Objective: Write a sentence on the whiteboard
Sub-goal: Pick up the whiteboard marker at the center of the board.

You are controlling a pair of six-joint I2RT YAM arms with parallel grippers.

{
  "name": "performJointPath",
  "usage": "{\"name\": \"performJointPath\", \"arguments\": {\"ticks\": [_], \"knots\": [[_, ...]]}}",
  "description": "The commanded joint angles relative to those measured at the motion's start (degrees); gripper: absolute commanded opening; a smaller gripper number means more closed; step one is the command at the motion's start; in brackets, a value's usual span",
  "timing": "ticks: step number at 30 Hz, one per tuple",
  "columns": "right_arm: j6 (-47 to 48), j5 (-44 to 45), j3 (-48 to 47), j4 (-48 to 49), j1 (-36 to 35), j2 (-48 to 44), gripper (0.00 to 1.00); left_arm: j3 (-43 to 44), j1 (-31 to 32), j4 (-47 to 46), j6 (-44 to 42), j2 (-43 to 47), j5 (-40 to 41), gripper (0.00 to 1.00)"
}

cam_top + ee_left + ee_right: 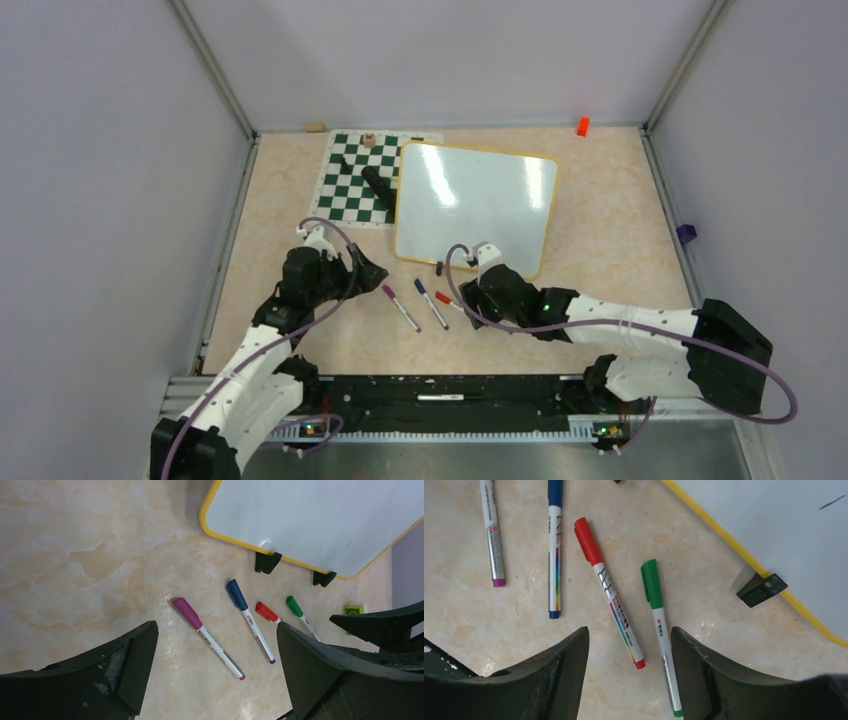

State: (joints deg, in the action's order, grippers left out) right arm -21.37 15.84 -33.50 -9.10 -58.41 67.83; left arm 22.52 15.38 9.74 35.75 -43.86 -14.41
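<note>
Right tool [629, 642] parted and empty low over red pen [606, 587] and green pen [658, 615], left tool [215, 630] likewise parted above purple pen [205, 635] and blue pen [250, 620], seemingly poised to pick one, whiteboard [475, 205] lying unwritten just beyond on worktop [600, 230], edge overlapping chess mat [345, 185].
</note>
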Motion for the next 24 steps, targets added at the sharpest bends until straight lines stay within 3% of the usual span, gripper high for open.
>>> {"name": "performJointPath", "arguments": {"ticks": [1, 7, 19, 24], "knots": [[1.6, -1.9, -2.8, 1.3, -2.2, 3.7, 0.59, 0.2, 0.1, -2.9, -0.7, 0.2, -1.6, 0.93], [2.3, -1.2, -7.8, 2.7, -4.5, 10.2, 0.59, 0.5, 0.2, -3.4, -0.6, -1.1, -2.1, 0.93], [-7.7, 2.3, -21.1, 0.2, -9.9, 25.5, 0.53, 0.2, 0.2, -2.3, -0.5, -0.3, -0.6, 0.91], [-6.8, 1.9, -25.8, -0.3, -12.2, 29.2, 0.53, -0.1, 0.1, 0.9, 1.9, 0.1, 7.3, 0.89]]}}
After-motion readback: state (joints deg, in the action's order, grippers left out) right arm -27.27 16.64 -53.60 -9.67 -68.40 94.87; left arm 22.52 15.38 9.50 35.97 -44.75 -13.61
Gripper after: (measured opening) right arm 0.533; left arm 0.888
